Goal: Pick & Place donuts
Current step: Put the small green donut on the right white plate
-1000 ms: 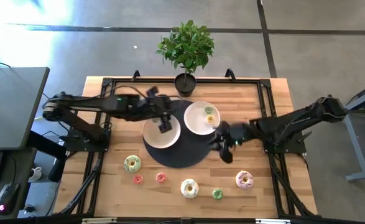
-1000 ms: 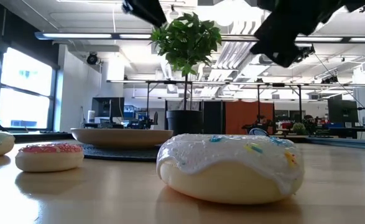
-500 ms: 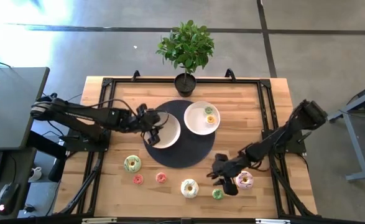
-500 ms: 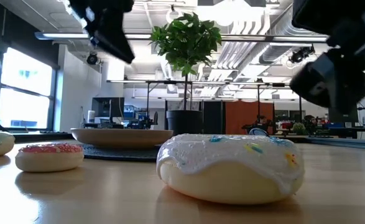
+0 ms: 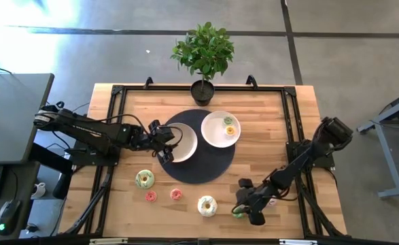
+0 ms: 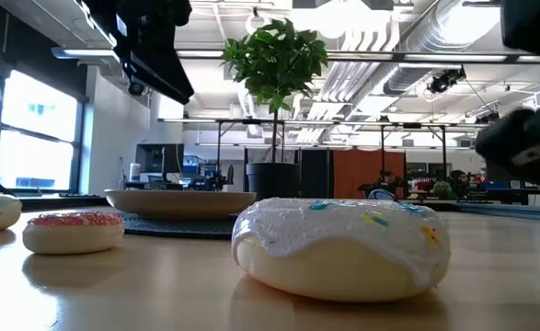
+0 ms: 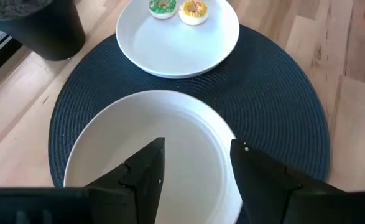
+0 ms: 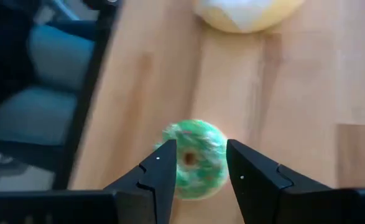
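My right gripper [image 8: 199, 149] is open, low over the table near its near edge. Its fingers stand on either side of a tiny green donut [image 8: 193, 159] lying flat on the wood [image 5: 237, 212]; I cannot tell if they touch it. The cream donut [image 5: 206, 205] lies to its left, and the pink/white one [image 5: 270, 199] is mostly hidden under the right arm. A green-iced donut [image 5: 144, 179] and two tiny pink ones [image 5: 151, 197] [image 5: 176, 194] lie further left. My left gripper [image 7: 198, 144] is open above the empty white plate [image 7: 170, 124].
A second white plate [image 5: 213, 136] holds a tiny green donut [image 7: 161, 7] and a yellow one [image 7: 193, 10]. Both plates sit on a round dark mat [image 5: 199, 170]. A potted plant [image 5: 202, 54] stands at the far edge. Black frame rails run along both table sides.
My right gripper has swung from beside the right plate toward the table's near edge and come down over the tiny green donut. My left gripper has drawn back from the middle of the left plate toward the table's left and near side, to the plate's left rim.
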`<act>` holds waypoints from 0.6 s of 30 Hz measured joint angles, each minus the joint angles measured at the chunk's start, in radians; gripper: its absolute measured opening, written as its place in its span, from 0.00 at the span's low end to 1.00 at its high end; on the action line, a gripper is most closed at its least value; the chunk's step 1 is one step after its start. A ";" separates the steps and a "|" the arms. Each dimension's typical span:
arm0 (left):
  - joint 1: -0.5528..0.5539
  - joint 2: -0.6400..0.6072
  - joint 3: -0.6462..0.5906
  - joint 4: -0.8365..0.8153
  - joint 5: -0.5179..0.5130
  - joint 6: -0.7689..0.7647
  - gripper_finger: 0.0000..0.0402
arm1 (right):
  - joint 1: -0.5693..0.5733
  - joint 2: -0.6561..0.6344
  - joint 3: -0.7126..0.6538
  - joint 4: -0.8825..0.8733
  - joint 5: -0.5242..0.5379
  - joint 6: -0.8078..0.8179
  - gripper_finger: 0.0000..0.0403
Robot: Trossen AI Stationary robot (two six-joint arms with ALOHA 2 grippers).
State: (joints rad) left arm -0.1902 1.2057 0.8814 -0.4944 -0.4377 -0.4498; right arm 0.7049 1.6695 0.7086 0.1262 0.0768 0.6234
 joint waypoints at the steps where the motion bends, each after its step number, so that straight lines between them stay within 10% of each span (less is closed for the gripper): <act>1: 0.000 0.000 0.000 0.001 -0.001 0.000 0.45 | 0.002 0.011 -0.004 -0.005 0.009 0.000 0.34; 13: 0.000 0.000 0.000 0.007 -0.025 0.000 0.45 | -0.024 0.011 -0.003 0.010 -0.061 0.026 0.03; 18: 0.000 0.000 0.000 0.026 -0.047 0.000 0.45 | -0.088 -0.061 -0.003 0.067 0.019 -0.035 0.06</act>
State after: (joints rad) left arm -0.1902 1.2057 0.8814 -0.4686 -0.4848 -0.4500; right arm 0.6167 1.6087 0.7055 0.1934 0.0954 0.5886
